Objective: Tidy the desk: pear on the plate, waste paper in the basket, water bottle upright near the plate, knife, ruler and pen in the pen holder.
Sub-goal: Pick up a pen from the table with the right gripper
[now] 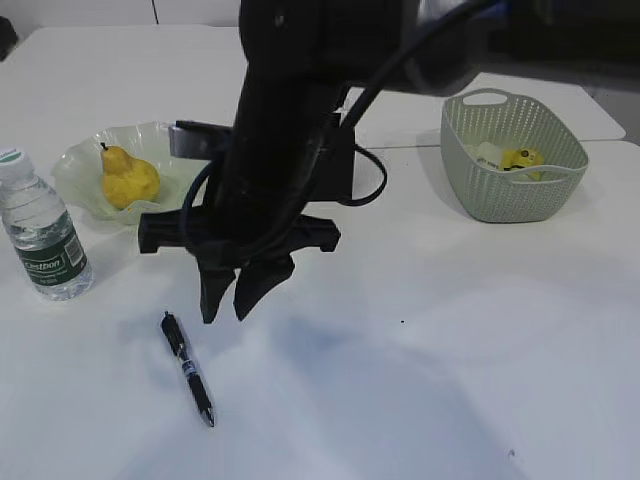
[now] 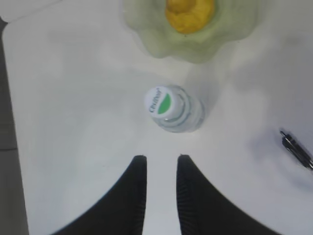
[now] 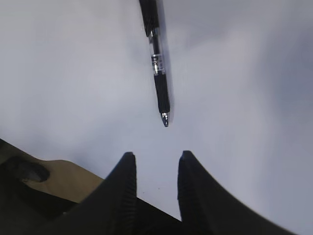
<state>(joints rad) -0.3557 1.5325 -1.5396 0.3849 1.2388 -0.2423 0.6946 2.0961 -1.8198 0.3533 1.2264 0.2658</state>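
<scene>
The yellow pear (image 1: pixel 128 178) (image 2: pixel 190 12) lies on the pale green plate (image 1: pixel 85 165) (image 2: pixel 156 44). Beside the plate, the water bottle (image 1: pixel 42 240) (image 2: pixel 173 110) stands upright. My left gripper (image 2: pixel 161 157) hovers open above the desk just short of the bottle, and the exterior view does not show it. The black pen (image 1: pixel 188 368) (image 3: pixel 156 58) (image 2: pixel 297 149) lies flat on the desk. My right gripper (image 1: pixel 225 318) (image 3: pixel 157 153) hangs open over it, just off the pen's tip. Waste paper (image 1: pixel 510 157) sits inside the basket (image 1: pixel 520 190). Knife and ruler are not in view.
The right arm fills the upper middle of the exterior view and covers most of a black box (image 1: pixel 342 165), with a cable looping beside it. The desk's near edge and brown floor (image 3: pixel 58 178) show at the lower left of the right wrist view.
</scene>
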